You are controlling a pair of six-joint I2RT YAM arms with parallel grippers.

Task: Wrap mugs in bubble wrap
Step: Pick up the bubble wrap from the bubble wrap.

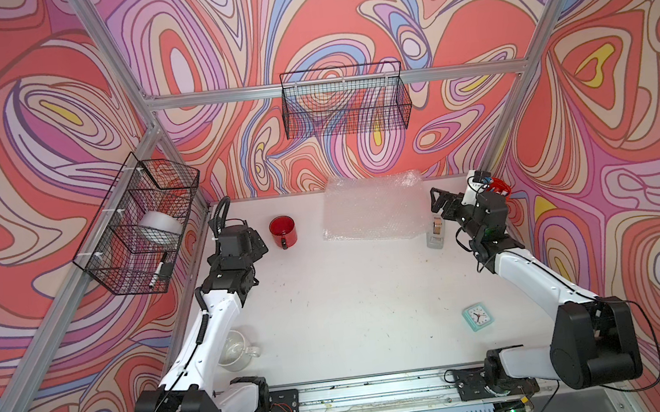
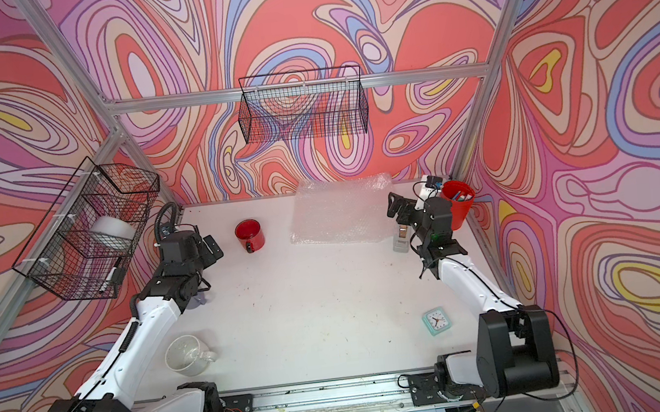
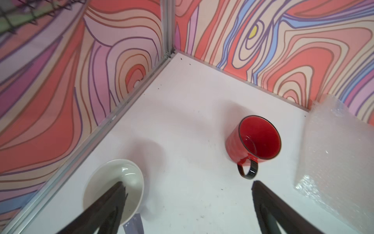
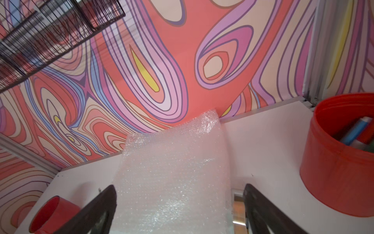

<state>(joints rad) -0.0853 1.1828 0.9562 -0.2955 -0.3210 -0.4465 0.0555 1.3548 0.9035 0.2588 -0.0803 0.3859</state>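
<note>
Wide white bench across the frame, and the biggest thing on it is the bubble wrap. It's a shimmery sheet lying at the far side, right of centre, with its back edge curling up against the wall.

The left gripper hangs over the far left of the bench, fingers spread wide and holding nothing. In the left wrist view one of the fingers crosses in front of the white mug, and the other points near the red mug's handle. The right gripper hovers at the sheet's right side, fingers wide as well and empty, with the wrap showing between them.

Up on the walls are two wire baskets. The back basket hangs on the far wall, and the side basket on the left carries a white roll and a marker. The tall red pen cup stands in the far right corner behind the right gripper, pens inside.

Now the mugs:
- **Red:** the red mug stands upright left of the wrap and apart from it, dark handle toward the near edge.
- **White:** the white mug sits under the left gripper by the left wall, hidden in both top views.
- **Glass:** the glass mug stands near the front left, beside the left arm.

A teal clock lies at the near right. A clear tape dispenser sits just beside the wrap's near right corner.
</note>
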